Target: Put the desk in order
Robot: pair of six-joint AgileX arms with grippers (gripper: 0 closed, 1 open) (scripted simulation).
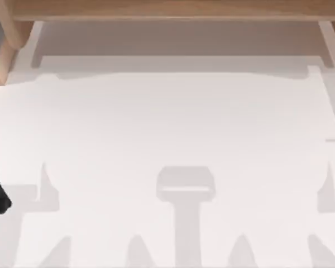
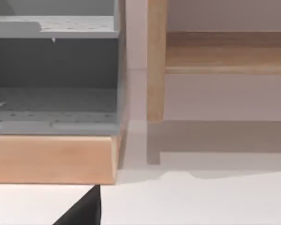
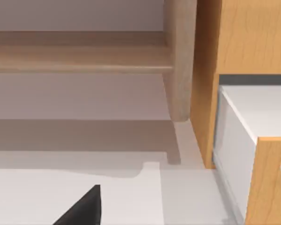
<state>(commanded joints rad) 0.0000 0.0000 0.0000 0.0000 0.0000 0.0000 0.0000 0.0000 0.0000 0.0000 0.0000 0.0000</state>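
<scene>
Jaws could not be told on either arm; desk (image 1: 173, 123) lay bare, so tidying seemed unstarted, next finding something to move.

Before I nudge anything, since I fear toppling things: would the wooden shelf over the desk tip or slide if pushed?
Probably stiff and unlikely to tip: the wooden shelf spans the desk on uprights at both sides. Its thick boards suggest weight, so a light push likely would not slide it.
</scene>
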